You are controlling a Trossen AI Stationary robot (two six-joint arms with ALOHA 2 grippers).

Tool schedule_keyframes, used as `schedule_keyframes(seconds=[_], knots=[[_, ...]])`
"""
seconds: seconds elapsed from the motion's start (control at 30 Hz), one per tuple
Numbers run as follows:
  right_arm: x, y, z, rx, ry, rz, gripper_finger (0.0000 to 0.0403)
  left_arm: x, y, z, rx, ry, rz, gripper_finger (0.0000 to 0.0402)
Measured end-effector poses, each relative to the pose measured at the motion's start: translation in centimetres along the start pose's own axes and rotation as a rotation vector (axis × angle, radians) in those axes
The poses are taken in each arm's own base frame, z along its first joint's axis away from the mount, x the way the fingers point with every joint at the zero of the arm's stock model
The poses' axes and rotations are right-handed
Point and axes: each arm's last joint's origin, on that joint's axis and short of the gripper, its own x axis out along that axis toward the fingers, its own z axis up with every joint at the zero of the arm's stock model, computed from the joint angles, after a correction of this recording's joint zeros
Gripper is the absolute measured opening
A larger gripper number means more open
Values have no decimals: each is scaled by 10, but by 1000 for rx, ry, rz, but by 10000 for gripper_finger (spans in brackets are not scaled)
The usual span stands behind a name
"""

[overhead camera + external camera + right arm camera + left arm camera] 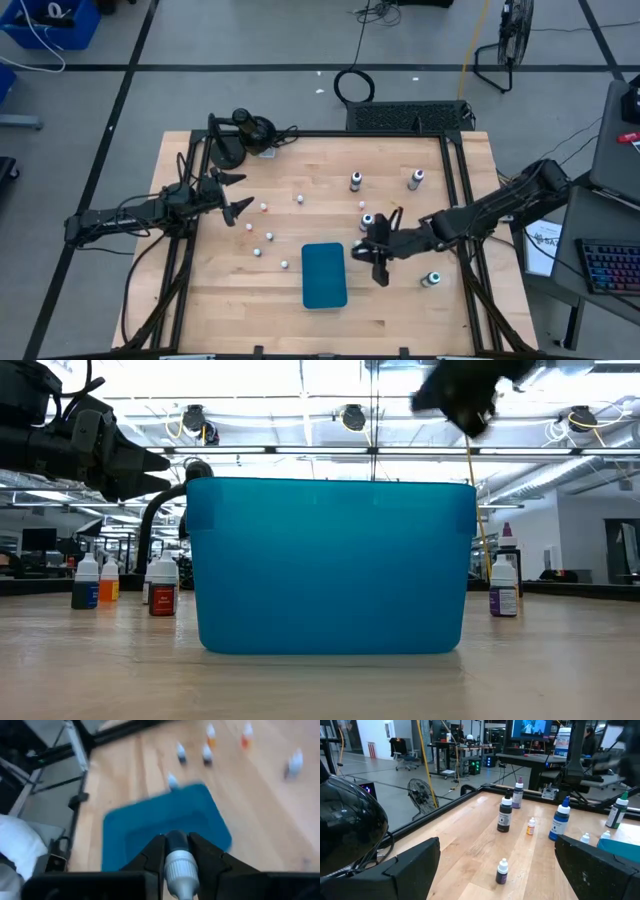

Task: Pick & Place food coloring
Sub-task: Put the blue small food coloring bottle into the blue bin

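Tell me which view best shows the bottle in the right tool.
Right wrist view: the white-capped bottle sits clamped between the fingers, above the teal tray. High view shows just its cap at the right tool's fingertips; the others miss it.

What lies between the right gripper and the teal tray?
Only bare wood, in the high view: the right gripper, shut on a food coloring bottle, sits just beside the teal tray with nothing between.
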Motion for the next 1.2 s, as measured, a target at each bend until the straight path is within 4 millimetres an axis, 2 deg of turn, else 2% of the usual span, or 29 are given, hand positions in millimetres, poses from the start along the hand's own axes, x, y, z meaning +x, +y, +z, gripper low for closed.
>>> schedule_keyframes(seconds=[0.1, 0.33, 0.47, 0.57, 0.73, 0.93, 1.2], knots=[[4, 12, 26, -98, 44, -63, 54, 0, 0, 0, 0, 0, 0, 390], [32, 47, 100, -247, 220, -185, 54, 0, 0, 0, 0, 0, 0, 390], [53, 61, 130, -318, 301, -217, 54, 0, 0, 0, 0, 0, 0, 390], [70, 61, 139, -351, 363, -236, 54, 0, 0, 0, 0, 0, 0, 390], [113, 42, 129, -321, 510, -195, 54, 0, 0, 0, 0, 0, 0, 390], [165, 13, 91, -331, 746, -236, 54, 0, 0, 0, 0, 0, 0, 390], [212, 0, 40, -382, 917, -264, 54, 0, 0, 0, 0, 0, 0, 390]])
